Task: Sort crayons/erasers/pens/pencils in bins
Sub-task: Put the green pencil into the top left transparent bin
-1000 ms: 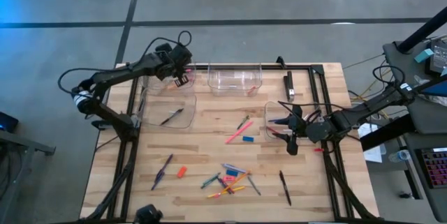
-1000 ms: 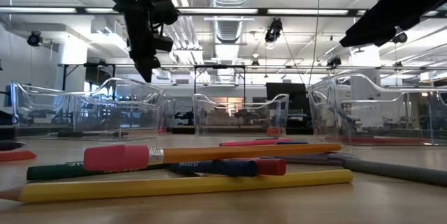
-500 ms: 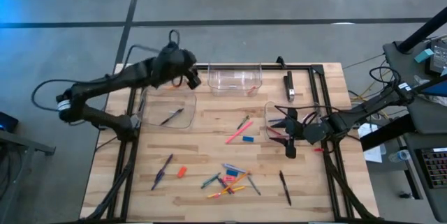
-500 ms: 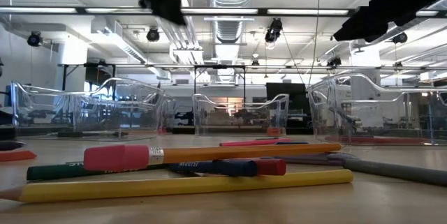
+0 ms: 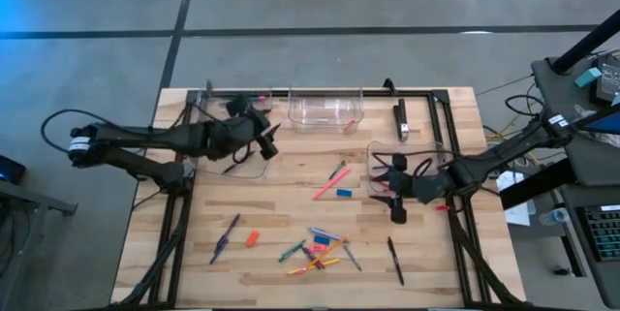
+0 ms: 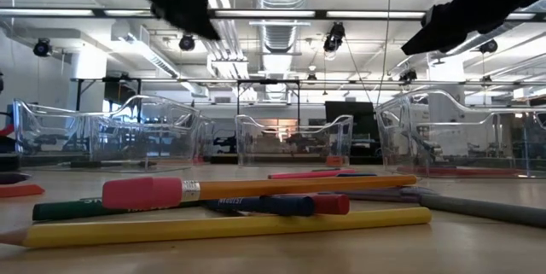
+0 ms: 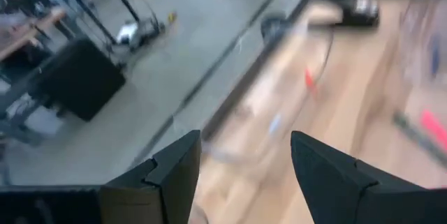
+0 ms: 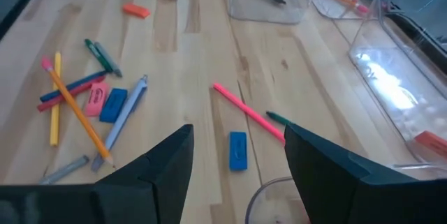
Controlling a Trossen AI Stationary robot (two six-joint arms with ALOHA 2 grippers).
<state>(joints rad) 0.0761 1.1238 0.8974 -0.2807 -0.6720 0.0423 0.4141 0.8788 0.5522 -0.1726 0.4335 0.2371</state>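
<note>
Most of the loose sticks are lying in a heap near the front edge of the tabletop (image 5: 291,190): pencils (image 5: 327,254), a couple of crayons (image 8: 71,89) and erasers (image 8: 113,104) crossing one another. A pink pencil (image 5: 330,189) and a blue eraser (image 5: 343,193) are lying apart near the middle, a pen (image 5: 395,260) toward the front right, and a purple stick and an orange eraser (image 5: 252,238) toward the front left.

All of these are probably light and stiff. The round sticks are likely to roll or pivot when nudged, so taking each at mid-length, across its axis, looks safest. The erasers are stubby and low, leaving little to pinch. In the heap, pieces are overlapping, so lifting one may be dragging its neighbours along.

Four clear bins (image 5: 325,110) are standing along the back and sides. They look thin-walled and may slide if bumped.

The left gripper (image 5: 263,137) is hanging over the left bin near the back left, fingers spread with nothing between them. The right gripper (image 5: 392,186) is hovering at the right side bin, fingers parted and empty too. That bin's wall is standing closest to it, with black frame rails off to its right.
</note>
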